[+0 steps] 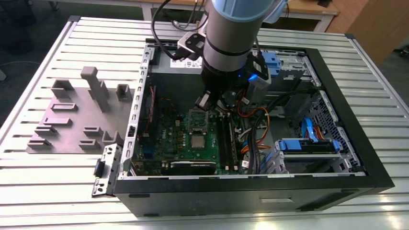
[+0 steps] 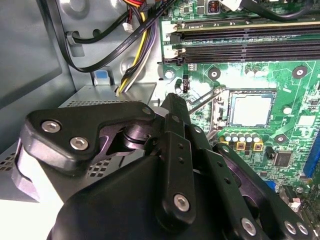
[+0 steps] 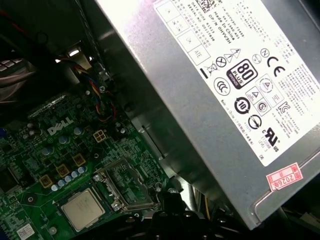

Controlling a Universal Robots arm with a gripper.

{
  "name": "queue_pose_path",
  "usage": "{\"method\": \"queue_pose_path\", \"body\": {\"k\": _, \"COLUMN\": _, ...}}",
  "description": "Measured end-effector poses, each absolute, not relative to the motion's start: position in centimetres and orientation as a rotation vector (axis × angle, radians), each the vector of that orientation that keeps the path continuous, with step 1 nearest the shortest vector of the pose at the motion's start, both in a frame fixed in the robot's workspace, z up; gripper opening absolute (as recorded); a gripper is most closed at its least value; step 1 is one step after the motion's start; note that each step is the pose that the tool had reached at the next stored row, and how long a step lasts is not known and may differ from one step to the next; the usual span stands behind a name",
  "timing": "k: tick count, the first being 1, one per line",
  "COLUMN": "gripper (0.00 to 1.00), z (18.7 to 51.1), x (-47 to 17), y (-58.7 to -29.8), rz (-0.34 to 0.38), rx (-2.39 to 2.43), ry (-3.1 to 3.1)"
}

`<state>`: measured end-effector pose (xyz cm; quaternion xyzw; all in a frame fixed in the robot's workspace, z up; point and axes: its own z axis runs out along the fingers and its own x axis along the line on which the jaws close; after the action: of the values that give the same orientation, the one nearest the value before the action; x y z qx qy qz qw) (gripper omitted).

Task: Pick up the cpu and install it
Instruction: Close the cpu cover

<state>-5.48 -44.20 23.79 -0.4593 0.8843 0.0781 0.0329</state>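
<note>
cpu (image 2: 251, 110) seated in socket | gripper (image 1: 214, 103) held above board | fingers shut, holding nothing | chip judged light, stiff, fragile; edges are gripped

I see a ribbed metal table (image 1: 51, 191); on it lies the open computer case (image 1: 255, 201), a grey fixture plate (image 1: 76, 120) at the exterior view's left.

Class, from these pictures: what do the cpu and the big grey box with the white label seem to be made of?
cpu: flat square top with a dull silver sheen, so probably metal; it lies on the green motherboard.
Grey box: smooth matte grey panels with folded edges, likely painted or bare sheet metal; its label looks like printed paper or film.
</note>
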Motion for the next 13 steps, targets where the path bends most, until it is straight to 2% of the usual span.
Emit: {"method": "queue_pose_path", "body": {"k": 13, "gripper": 0.11, "z": 24.02, "x": -5.54, "y": -44.32, "rz": 0.24, "rx": -1.413, "ry": 2.722}}
